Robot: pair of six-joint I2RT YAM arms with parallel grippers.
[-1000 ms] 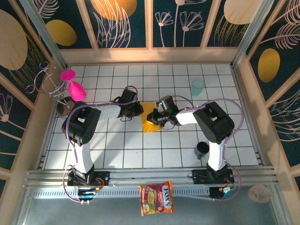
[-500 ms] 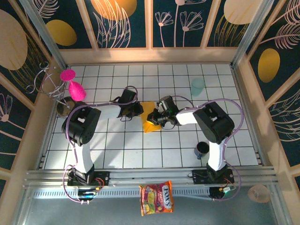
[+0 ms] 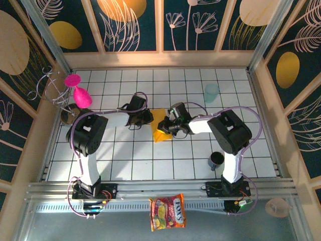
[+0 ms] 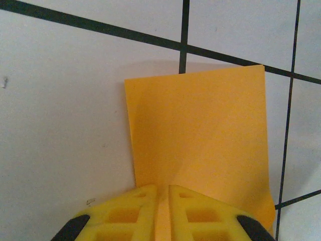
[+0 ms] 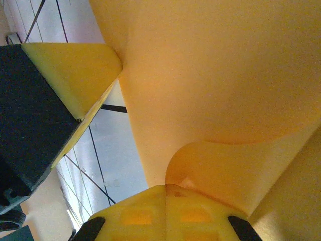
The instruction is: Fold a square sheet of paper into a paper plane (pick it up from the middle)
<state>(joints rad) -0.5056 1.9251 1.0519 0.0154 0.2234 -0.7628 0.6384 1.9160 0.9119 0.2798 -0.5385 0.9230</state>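
The left claw (image 4: 161,213) is slightly open over an edge of the sheet (image 4: 200,135). The right claw (image 5: 165,213) is pinched shut on a curled-up part of it, at the centre of the desk (image 3: 125,155). Almost nothing is seen to have changed over the last second, so the fold is judged barely begun. What is inside the pale cup (image 3: 211,92), upper right, and the dark mug (image 3: 216,159), lower right, cannot be told.

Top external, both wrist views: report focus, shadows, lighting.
Top external: sharp, light uneven across the table. Left wrist: crisp tile lines, soft shadow behind the square sheet of paper. Right wrist: paper very close, soft-focused, glowing; fingers soft too.
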